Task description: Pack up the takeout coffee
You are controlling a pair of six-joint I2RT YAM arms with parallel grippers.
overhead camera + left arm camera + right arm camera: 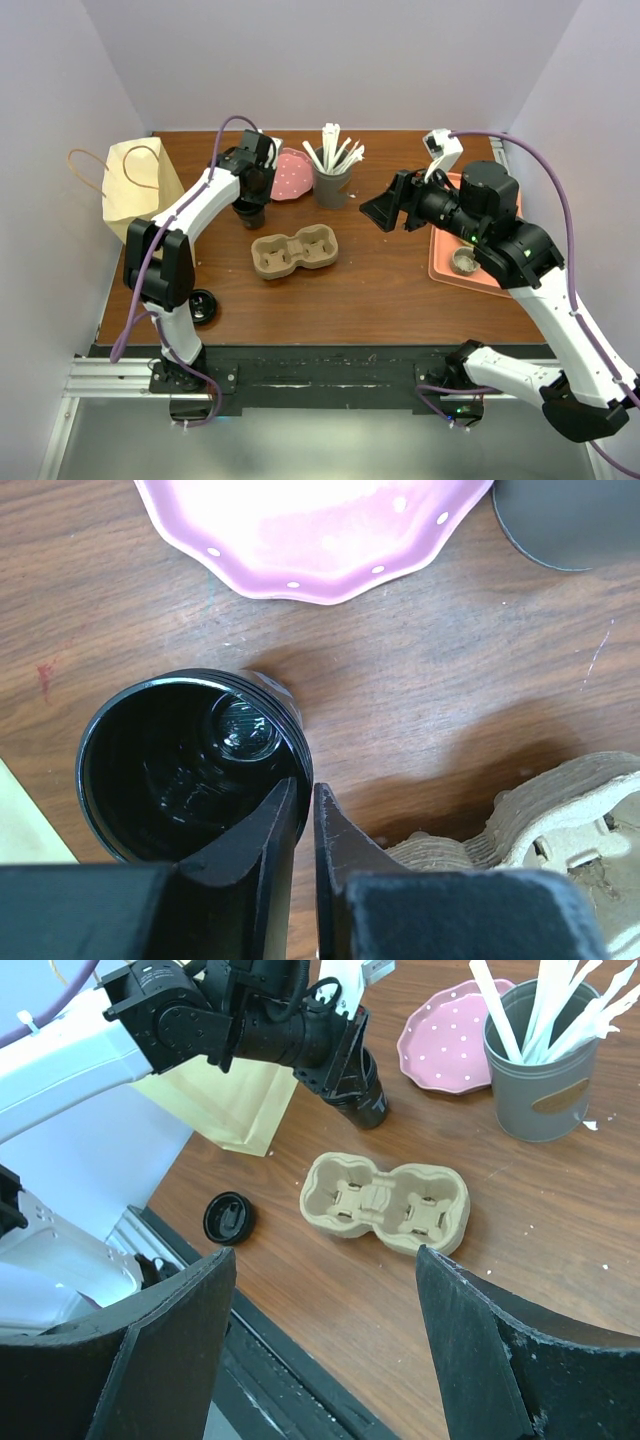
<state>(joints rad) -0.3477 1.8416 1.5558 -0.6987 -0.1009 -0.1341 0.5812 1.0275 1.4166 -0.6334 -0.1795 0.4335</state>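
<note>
No lidded black cup with white lettering shows in any view. My left gripper is shut on the rim of a plain lidless black cup, one finger inside and one outside. The cup stands on the table left of the cardboard cup carrier, and also shows in the right wrist view. A loose round black lid lies near the table's front left edge. My right gripper is open and empty above the table, right of the carrier.
A paper bag stands at the back left. A pink dotted plate and a grey tin of white stirrers sit behind the carrier. An orange tray at the right holds a small cup.
</note>
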